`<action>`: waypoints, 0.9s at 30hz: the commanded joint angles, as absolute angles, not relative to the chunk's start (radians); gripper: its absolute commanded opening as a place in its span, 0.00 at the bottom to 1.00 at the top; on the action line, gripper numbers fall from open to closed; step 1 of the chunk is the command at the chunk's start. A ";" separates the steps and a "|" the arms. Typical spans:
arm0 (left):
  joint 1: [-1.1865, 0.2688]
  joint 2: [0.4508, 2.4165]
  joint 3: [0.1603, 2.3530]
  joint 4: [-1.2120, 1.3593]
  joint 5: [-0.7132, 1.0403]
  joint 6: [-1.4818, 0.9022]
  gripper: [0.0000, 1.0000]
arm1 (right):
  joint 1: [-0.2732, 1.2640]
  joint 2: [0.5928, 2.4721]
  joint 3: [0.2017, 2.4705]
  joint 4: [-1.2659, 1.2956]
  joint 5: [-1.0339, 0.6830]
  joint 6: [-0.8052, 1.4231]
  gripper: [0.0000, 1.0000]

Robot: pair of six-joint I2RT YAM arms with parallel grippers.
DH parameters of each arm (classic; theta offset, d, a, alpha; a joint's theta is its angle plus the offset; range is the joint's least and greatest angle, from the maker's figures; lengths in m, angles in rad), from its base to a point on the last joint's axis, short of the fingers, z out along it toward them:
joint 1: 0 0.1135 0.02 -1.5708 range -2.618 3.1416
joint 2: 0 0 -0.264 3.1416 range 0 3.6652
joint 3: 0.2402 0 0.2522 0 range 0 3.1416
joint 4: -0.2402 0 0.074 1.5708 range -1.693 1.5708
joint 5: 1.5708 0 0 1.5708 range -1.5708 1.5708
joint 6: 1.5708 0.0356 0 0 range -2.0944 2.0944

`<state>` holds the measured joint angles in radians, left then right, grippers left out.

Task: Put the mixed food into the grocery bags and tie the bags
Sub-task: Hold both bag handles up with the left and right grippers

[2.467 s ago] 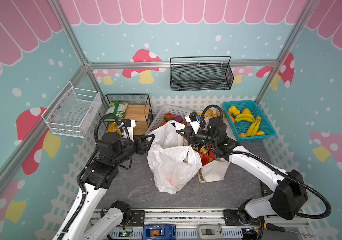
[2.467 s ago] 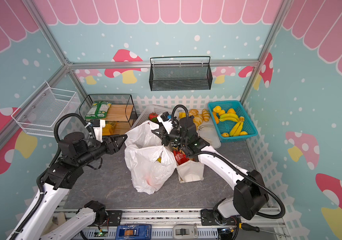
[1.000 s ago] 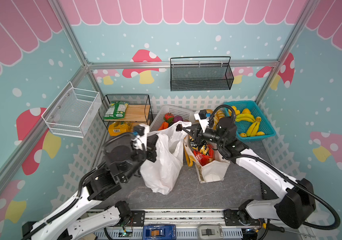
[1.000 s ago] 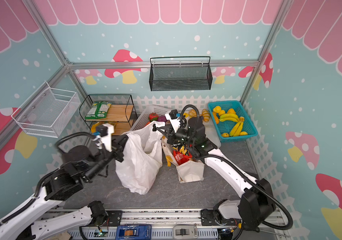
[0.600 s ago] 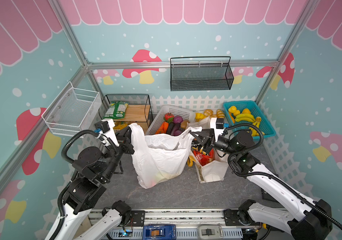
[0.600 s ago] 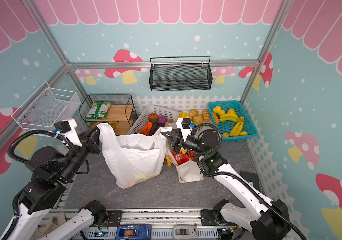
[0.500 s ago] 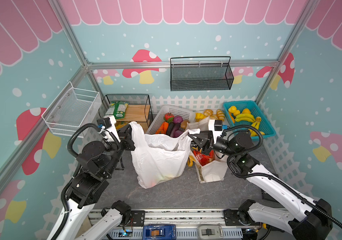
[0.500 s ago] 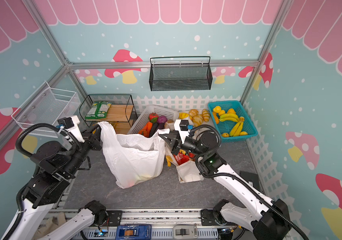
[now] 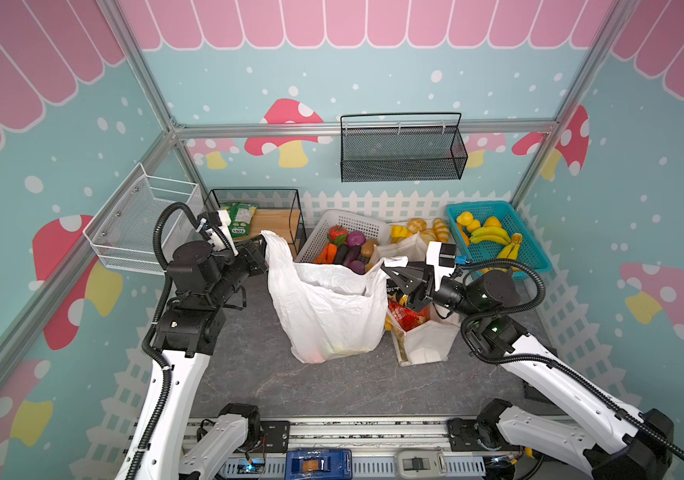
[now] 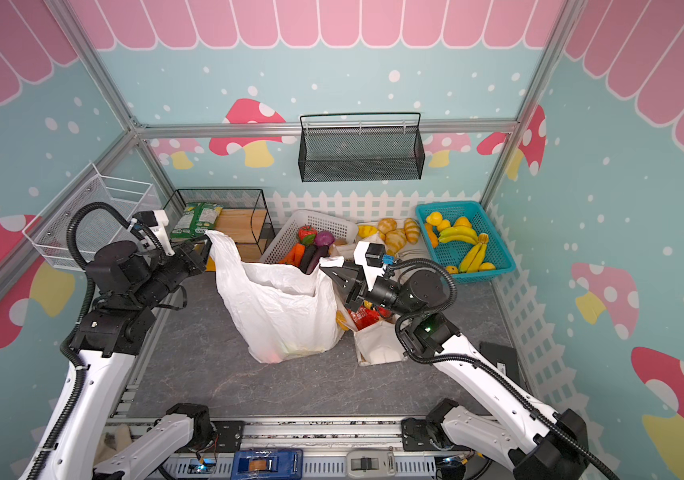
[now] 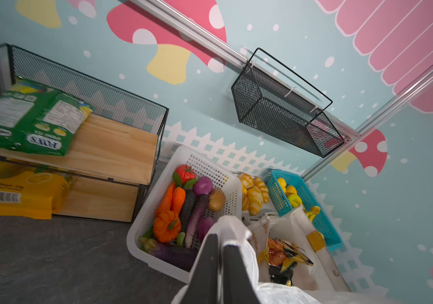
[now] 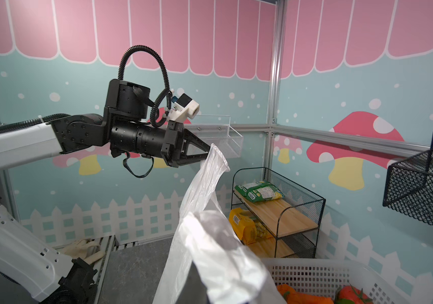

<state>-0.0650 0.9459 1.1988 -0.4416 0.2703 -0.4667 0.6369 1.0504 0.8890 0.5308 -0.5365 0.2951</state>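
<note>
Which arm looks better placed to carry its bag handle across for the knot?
Probably the left: the left gripper pinches a long, drawn-out handle of the white plastic bag, while the right gripper grips a short one close above the canvas tote.

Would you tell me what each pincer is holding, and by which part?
Both hold the white plastic bag by its loop handles: the left pincer one handle, the right pincer the other.

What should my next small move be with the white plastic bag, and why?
Probably bring the two grippers together above the white plastic bag and cross its handles to start the knot. The left gripper and right gripper each pinch one handle, held well apart; the mouth gapes open, untied, with coloured food showing through the bottom.
</note>
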 commanded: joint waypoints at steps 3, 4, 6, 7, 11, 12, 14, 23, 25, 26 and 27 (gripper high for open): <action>-0.052 0.924 1.188 -0.516 0.326 -0.427 0.41 | 0.643 1.085 0.892 0.450 -0.381 0.274 0.03; -0.052 0.909 1.189 -0.529 0.313 -0.411 0.46 | 0.643 1.091 0.899 0.437 -0.365 0.277 0.03; -0.052 0.874 1.190 -0.550 0.285 -0.386 0.53 | 0.644 1.105 0.907 0.420 -0.347 0.284 0.03; -0.051 0.853 1.190 -0.555 0.274 -0.374 0.57 | 0.644 1.113 0.910 0.414 -0.343 0.289 0.03; -0.051 0.792 1.191 -0.553 0.305 -0.333 0.65 | 0.643 1.130 0.920 0.406 -0.331 0.295 0.03; -0.052 0.783 1.192 -0.549 0.318 -0.332 0.66 | 0.644 1.132 0.922 0.404 -0.327 0.292 0.03; -0.052 0.759 1.194 -0.541 0.346 -0.329 0.68 | 0.643 1.136 0.930 0.398 -0.319 0.285 0.03; -0.052 0.786 1.175 -0.428 0.550 -0.254 0.79 | 0.642 1.163 0.964 0.376 -0.334 0.251 0.03; -0.052 0.817 1.181 -0.435 0.544 -0.200 0.83 | 0.642 1.164 0.965 0.376 -0.337 0.246 0.03; -0.051 0.838 1.188 -0.446 0.537 -0.178 0.84 | 0.642 1.165 0.965 0.377 -0.337 0.243 0.03; -0.052 0.857 1.197 -0.462 0.528 -0.162 0.85 | 0.642 1.166 0.964 0.377 -0.336 0.240 0.03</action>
